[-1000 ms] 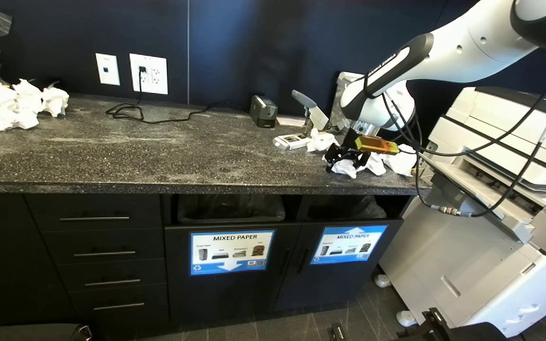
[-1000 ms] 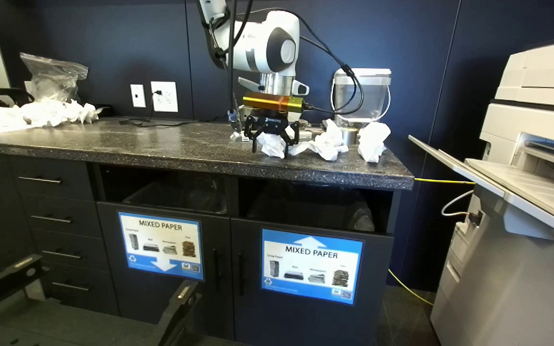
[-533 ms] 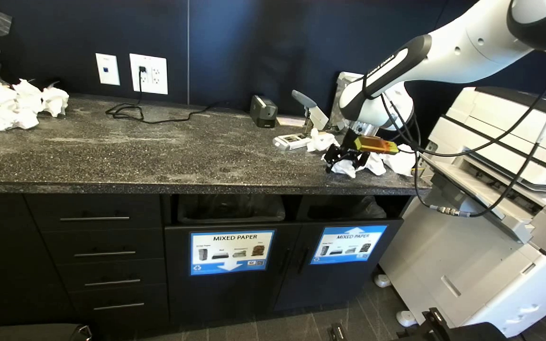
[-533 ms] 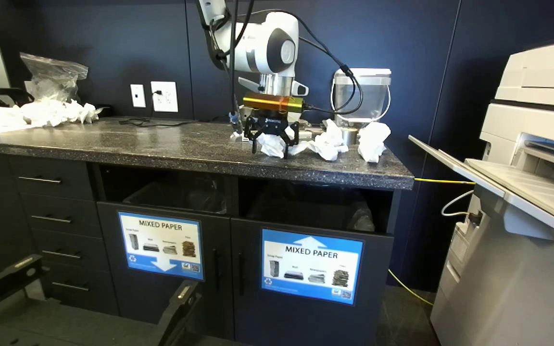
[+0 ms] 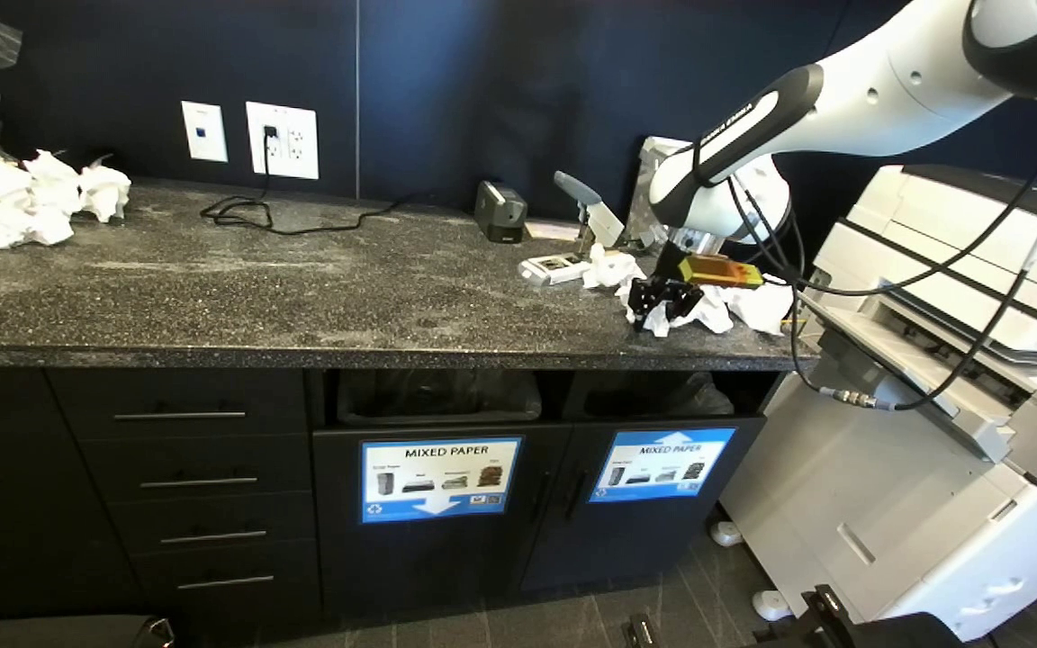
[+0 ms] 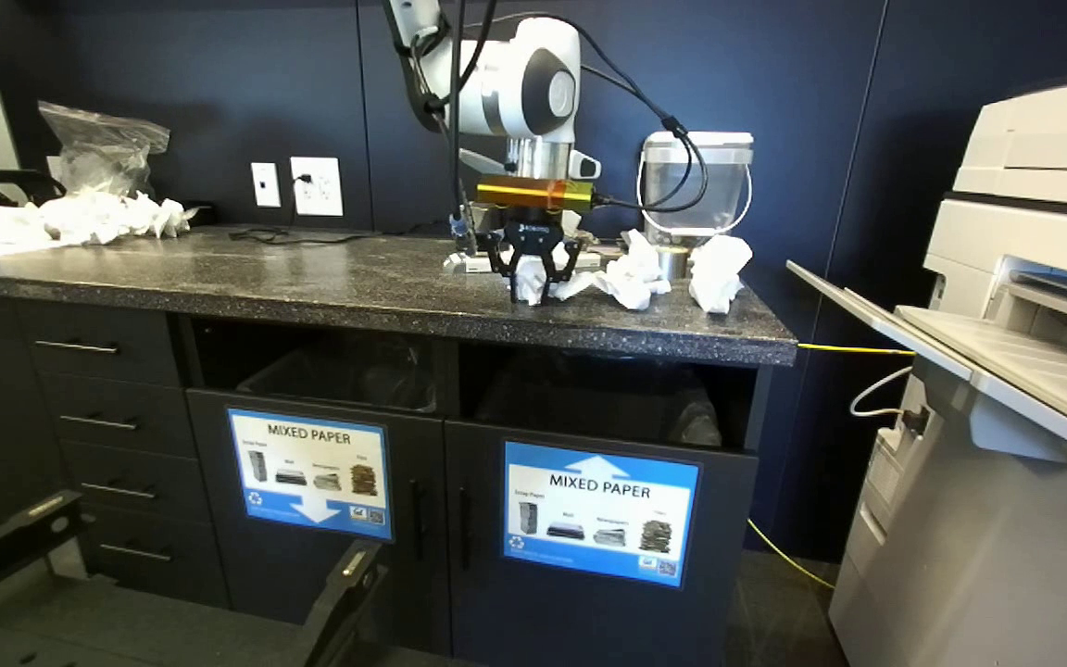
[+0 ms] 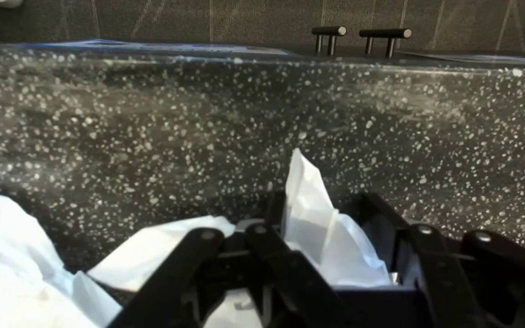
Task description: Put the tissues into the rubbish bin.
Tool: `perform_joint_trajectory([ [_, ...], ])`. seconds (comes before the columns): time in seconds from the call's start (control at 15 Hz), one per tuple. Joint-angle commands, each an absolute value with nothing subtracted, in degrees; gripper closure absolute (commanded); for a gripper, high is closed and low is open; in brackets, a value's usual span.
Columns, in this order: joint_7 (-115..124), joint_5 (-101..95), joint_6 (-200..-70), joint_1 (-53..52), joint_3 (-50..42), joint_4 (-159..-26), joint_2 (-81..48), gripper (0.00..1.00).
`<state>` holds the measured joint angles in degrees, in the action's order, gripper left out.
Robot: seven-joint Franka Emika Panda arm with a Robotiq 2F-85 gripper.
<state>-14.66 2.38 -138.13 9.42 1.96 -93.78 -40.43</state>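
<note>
My gripper [image 6: 531,296] is down at the dark countertop, its jaws partly closed around a crumpled white tissue [image 6: 531,275]. In the wrist view, that tissue [image 7: 317,232] lies along the left finger [image 7: 277,209]; a dark gap shows beside the right finger [image 7: 376,214] higher up, so whether both press on it is unclear. More tissues lie to the right: a crumpled tissue [image 6: 633,273] and another [image 6: 719,270] near the counter's end. A tissue pile [image 5: 23,198] sits at the far left. Under the counter are two lined bins, a right bin [image 6: 702,421] and a left bin [image 6: 339,375].
The countertop's front edge [image 6: 385,315] overhangs the bin openings. Behind the gripper stand a white desk device [image 5: 554,268] and a clear lidded container [image 6: 696,181]. A black pencil sharpener [image 5: 500,213] is by the wall. The printer [image 5: 933,432] stands beyond the counter's right end.
The gripper's jaws have come together around the tissue, from wide apart to a narrower gap. The gripper has shifted slightly right in both exterior views. The other tissues stay where they were.
</note>
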Motion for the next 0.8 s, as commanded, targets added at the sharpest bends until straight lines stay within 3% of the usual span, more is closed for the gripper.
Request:
perform_joint_trajectory([
  [0.0, -15.4, 1.5, -136.5, 8.9, 1.6, -91.6, -41.4, 0.81],
  [0.2, -15.9, 1.4, -135.5, 8.6, 1.8, -91.5, -41.4, 0.87],
  [0.27, -15.8, 1.1, -135.3, 8.2, 1.7, -91.7, -41.5, 0.83],
  [0.73, -18.4, -0.1, -133.1, 7.3, 1.5, -95.5, -39.1, 0.82],
])
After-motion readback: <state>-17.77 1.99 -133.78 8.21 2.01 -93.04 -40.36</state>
